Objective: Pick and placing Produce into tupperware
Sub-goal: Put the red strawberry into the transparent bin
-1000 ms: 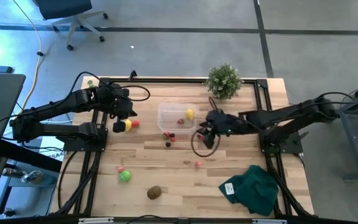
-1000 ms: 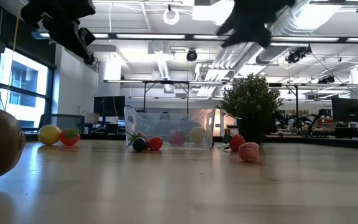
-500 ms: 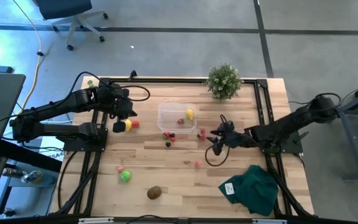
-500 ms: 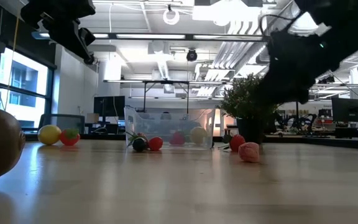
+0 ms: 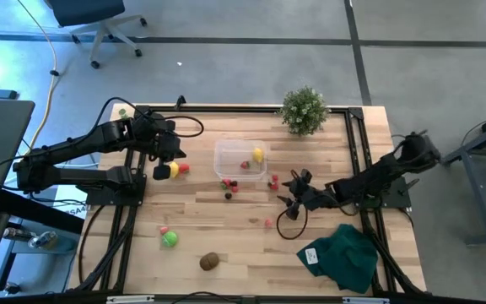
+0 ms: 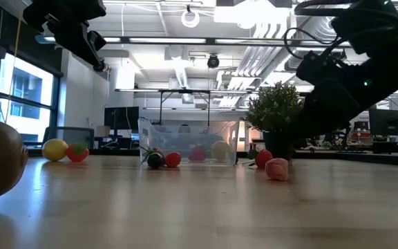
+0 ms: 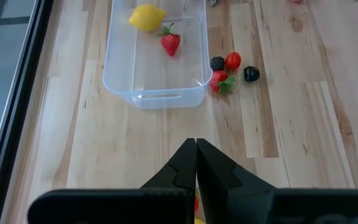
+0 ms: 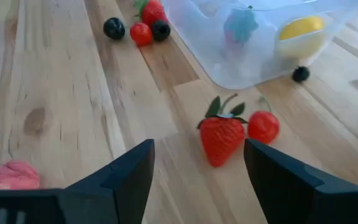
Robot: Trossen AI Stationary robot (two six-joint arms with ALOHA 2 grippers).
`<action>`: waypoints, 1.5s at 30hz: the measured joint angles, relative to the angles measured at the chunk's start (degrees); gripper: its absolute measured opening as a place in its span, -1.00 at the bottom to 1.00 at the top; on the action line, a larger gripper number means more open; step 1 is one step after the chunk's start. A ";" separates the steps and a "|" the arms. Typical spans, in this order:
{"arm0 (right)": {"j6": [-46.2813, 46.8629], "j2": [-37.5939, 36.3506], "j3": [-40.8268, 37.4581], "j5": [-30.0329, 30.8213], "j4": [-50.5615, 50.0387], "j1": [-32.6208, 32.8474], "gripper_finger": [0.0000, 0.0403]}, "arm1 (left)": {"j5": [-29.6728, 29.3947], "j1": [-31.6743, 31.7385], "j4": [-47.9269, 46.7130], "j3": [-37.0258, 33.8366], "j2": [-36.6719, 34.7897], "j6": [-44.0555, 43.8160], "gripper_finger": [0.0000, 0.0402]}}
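On the wooden table (image 5: 226, 245) sits the tupperware (image 5: 240, 160), a clear box with its long side running left to right in the high view. Inside it are a yellow lemon (image 5: 258, 154) and a red strawberry (image 5: 245, 165). Just outside its front edge lie small red and dark berries (image 5: 229, 183). Another strawberry (image 8: 221, 138) and a little red ball (image 8: 264, 126) lie touching each other near the box's right end. A pink berry (image 5: 268, 222) sits alone farther out. A green ball (image 5: 170, 240) and a brown kiwi (image 5: 209, 261) rest near the front edge, well apart from the box. A second lemon (image 5: 174, 170) with a red fruit lies by the left arm.

The right gripper (image 5: 292, 203) hangs low over the table right of the box, its fingers spread wide apart. The left gripper (image 7: 196, 163) waits left of the box with its fingers pressed together, holding nothing.

A bushy plant (image 5: 303, 110) stands at the back and a dark green cloth (image 5: 344, 256) lies at the front right. No writing can be read. Behind the table is a big bright room with ceiling lights and a grey floor.
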 joint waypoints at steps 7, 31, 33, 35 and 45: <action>2.62 7.75 2.16 3.29 6.19 -0.55 0.19 | -0.01 0.00 0.02 0.00 0.00 0.00 -0.99; 5.74 15.04 8.21 1.44 3.91 -2.86 0.15 | 0.00 0.02 0.04 0.00 -0.02 0.00 -0.99; 5.71 15.04 8.20 1.43 3.72 -2.86 0.11 | 0.00 0.00 0.04 0.00 0.00 0.00 -0.99; 5.71 15.04 8.20 1.43 3.74 -2.86 0.05 | 0.00 0.00 0.04 0.00 -0.01 0.00 -0.99; 6.65 15.04 8.20 1.43 3.74 -2.86 -0.21 | 0.00 0.01 0.02 0.00 0.00 0.00 -0.99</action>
